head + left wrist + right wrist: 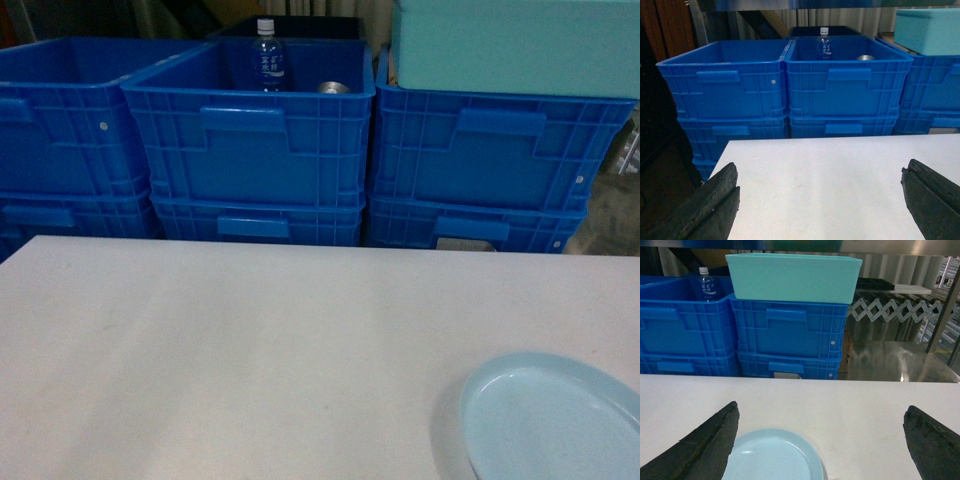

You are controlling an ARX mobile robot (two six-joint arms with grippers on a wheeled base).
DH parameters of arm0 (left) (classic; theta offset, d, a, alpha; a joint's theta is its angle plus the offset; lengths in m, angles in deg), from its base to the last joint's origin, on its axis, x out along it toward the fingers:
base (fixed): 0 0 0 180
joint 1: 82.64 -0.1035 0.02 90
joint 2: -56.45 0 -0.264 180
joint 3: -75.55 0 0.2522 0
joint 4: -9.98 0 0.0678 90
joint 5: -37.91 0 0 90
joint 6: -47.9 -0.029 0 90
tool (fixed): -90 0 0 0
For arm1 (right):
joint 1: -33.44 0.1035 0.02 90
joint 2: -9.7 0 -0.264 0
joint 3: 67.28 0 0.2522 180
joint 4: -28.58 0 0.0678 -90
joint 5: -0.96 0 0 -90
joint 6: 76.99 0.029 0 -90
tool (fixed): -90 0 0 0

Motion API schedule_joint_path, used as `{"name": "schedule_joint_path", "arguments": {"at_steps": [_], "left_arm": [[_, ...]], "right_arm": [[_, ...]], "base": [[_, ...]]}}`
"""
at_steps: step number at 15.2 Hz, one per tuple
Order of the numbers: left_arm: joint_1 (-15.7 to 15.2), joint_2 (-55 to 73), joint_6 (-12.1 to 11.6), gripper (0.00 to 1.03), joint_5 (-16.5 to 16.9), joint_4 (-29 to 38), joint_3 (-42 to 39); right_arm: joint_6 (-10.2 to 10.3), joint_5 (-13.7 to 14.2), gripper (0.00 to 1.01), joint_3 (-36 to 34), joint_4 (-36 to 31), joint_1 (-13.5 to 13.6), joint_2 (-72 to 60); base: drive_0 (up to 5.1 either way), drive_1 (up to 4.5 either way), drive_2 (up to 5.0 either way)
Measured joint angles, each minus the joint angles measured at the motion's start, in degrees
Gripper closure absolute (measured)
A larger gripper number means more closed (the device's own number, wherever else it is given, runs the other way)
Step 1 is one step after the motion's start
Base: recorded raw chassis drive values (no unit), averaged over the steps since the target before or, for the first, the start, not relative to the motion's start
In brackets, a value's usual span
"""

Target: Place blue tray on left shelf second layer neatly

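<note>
The pale blue tray [550,420] lies flat on the white table [250,350] at its front right corner. In the right wrist view the blue tray [772,457] sits low in the frame, beside the left finger of my right gripper [821,412], which is open and holds nothing. My left gripper [820,170] is also open, hovering over bare table top [830,190] with nothing between its fingers. Neither gripper shows in the head view. The left shelf second layer is out of view.
Stacked dark-blue crates [250,140] stand in a row right behind the table. One holds a water bottle [267,55] and a metal can [334,88]. A teal box [515,45] rests on the right stack. A steel surface [890,360] and scissor conveyor [890,312] lie to the right.
</note>
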Motion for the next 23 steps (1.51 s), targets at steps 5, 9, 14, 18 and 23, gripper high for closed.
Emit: {"name": "schedule_joint_path", "arguments": {"at_steps": [5,9,14,18,23], "left_arm": [[0.00,0.00,0.00,0.05,0.02,0.00,-0.02],[0.00,0.00,0.00,0.05,0.00,0.00,0.00],[0.00,0.00,0.00,0.05,0.00,0.00,-0.02],[0.00,0.00,0.00,0.05,0.00,0.00,-0.02],[0.00,0.00,0.00,0.05,0.00,0.00,-0.02]], "right_arm": [[0.00,0.00,0.03,0.00,0.00,0.00,0.00],[0.00,0.00,0.03,0.00,0.00,0.00,0.00],[-0.02,0.00,0.03,0.00,0.00,0.00,0.00],[0.00,0.00,0.03,0.00,0.00,0.00,0.00],[0.00,0.00,0.03,0.00,0.00,0.00,0.00]], "base": [[0.0,0.00,0.0],[0.0,0.00,0.0],[0.0,0.00,0.0],[0.0,0.00,0.0],[0.0,0.00,0.0]]}}
